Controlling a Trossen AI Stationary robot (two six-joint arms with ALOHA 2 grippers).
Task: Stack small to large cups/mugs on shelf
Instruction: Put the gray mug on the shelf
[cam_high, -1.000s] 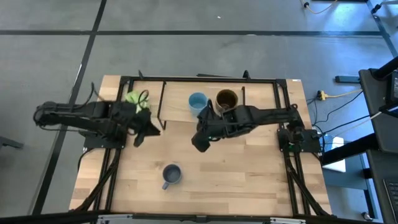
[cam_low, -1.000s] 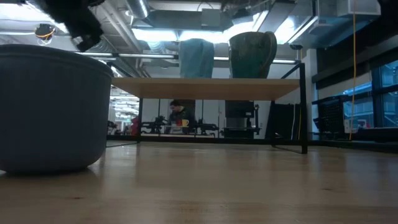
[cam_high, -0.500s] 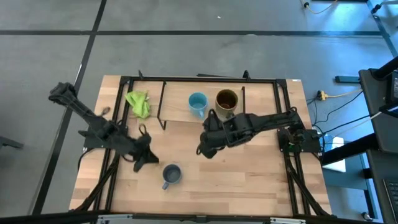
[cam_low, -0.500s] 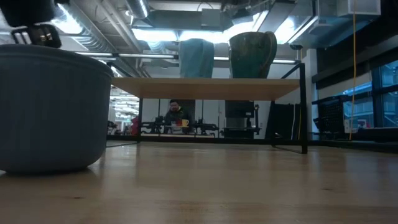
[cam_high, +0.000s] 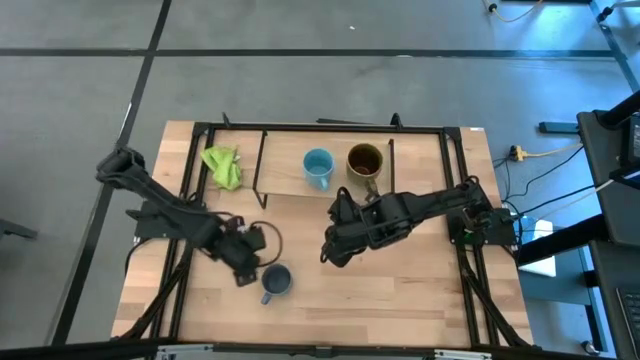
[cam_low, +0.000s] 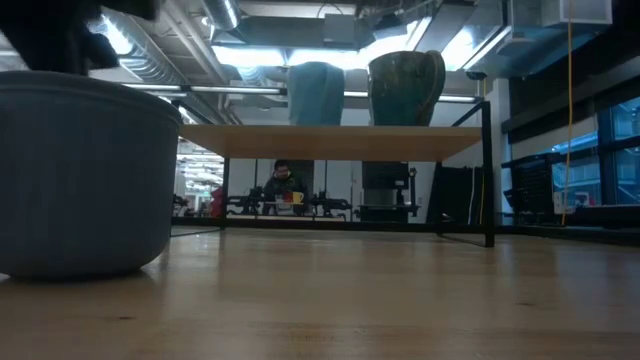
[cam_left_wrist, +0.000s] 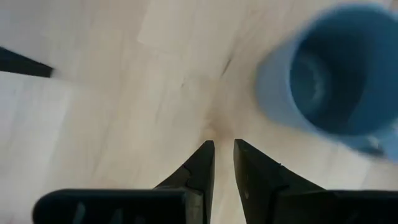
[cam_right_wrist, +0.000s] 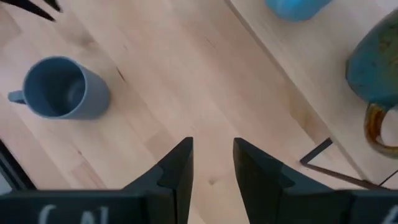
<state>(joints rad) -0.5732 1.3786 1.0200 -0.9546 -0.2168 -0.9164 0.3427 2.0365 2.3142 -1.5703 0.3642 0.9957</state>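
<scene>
The small grey-blue mug (cam_high: 277, 281) stands upright on its base on the table, near the front; it also shows in the left wrist view (cam_left_wrist: 336, 68) and the right wrist view (cam_right_wrist: 59, 87). My left gripper (cam_high: 246, 272) hangs just to the mug's left, pointing steeply down, its fingers (cam_left_wrist: 202, 165) a narrow gap apart with nothing between them. My right gripper (cam_high: 334, 251) hovers open and empty over mid-table. The sky-blue mug (cam_high: 318, 167) and the brown-olive mug (cam_high: 364, 161) stand side by side on the shelf (cam_high: 420, 165).
A crumpled green cloth (cam_high: 222, 166) lies on the table just left of the shelf. The shelf's thin black wire legs (cam_low: 489, 170) and the table's black frame run along the far and side edges. Bare tabletop (cam_high: 400, 290) lies to the grey-blue mug's right.
My left gripper has swung from beside the green cloth just left of the shelf toward the table's near edge, down to the grey-blue mug's side, tipping to point more steeply down. My right gripper has drifted slightly away from the shelf, toward the near edge. No mug has moved.
</scene>
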